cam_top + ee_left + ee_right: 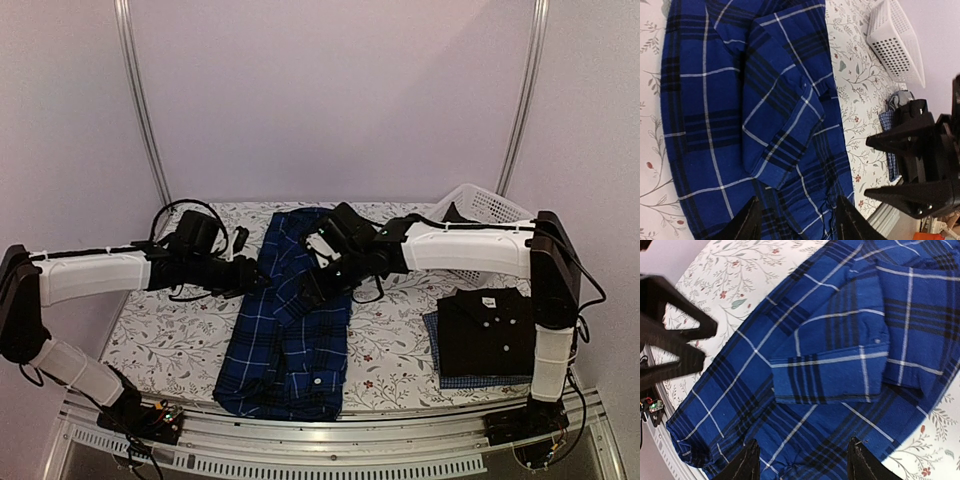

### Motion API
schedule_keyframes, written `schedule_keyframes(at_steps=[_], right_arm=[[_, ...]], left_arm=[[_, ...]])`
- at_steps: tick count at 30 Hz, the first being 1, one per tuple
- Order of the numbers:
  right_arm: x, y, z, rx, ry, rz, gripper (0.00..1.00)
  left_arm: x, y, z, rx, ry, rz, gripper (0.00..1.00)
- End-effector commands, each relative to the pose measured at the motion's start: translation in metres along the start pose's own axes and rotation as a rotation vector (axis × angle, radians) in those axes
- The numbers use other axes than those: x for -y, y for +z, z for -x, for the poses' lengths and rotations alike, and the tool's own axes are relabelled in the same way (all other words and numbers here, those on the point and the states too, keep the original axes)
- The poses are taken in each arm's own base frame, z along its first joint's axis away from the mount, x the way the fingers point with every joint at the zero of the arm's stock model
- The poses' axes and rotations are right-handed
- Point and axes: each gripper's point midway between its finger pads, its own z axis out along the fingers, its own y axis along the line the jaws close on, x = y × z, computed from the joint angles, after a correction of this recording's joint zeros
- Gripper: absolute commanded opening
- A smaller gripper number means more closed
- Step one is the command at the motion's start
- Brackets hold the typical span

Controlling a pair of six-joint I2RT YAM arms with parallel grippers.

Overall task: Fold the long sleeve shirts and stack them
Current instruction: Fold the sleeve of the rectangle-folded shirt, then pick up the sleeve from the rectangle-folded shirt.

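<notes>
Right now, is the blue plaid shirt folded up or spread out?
Partly folded: the blue plaid shirt lies as a long strip, a sleeve turned in over its body, not folded crosswise.

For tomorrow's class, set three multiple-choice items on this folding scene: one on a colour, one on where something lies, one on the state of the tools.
1. The basket is: A white; B red; C green.
2. The black shirt lies: A in the basket; B on the fine-check shirt; C on the floor.
3. The left tool and right tool, over the plaid shirt, are: A shut on cloth; B shut, empty; C open, empty.

Answers: 1 A, its lattice is white. 2 B, check cloth peeks out beneath it. 3 C, the fingers stand apart with nothing between.
</notes>
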Motion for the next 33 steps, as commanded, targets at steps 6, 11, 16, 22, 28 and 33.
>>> schedule_keyframes(at_steps=[6, 11, 16, 22, 28, 33], right_arm=[[0.053, -0.04, 0.017, 0.185, 0.192, -0.121, 0.56], [0.065, -0.053, 0.011, 0.203, 0.221, -0.139, 0.57], [0.072, -0.06, 0.003, 0.215, 0.235, -0.159, 0.6], [0.077, -0.072, 0.003, 0.254, 0.249, -0.158, 0.63], [0.081, -0.074, 0.0, 0.259, 0.255, -0.156, 0.63], [0.079, -0.076, 0.001, 0.263, 0.254, -0.149, 0.63]], left_arm=[[0.024, 0.048, -0.023, -0.039, 0.198, 0.225, 0.5], [0.023, 0.08, -0.026, -0.067, 0.282, 0.361, 0.52], [0.013, 0.104, -0.034, -0.114, 0.353, 0.475, 0.54], [0.002, 0.126, -0.045, -0.176, 0.399, 0.538, 0.55], [-0.007, 0.135, -0.048, -0.198, 0.416, 0.58, 0.54], [-0.007, 0.134, -0.039, -0.18, 0.437, 0.614, 0.4]])
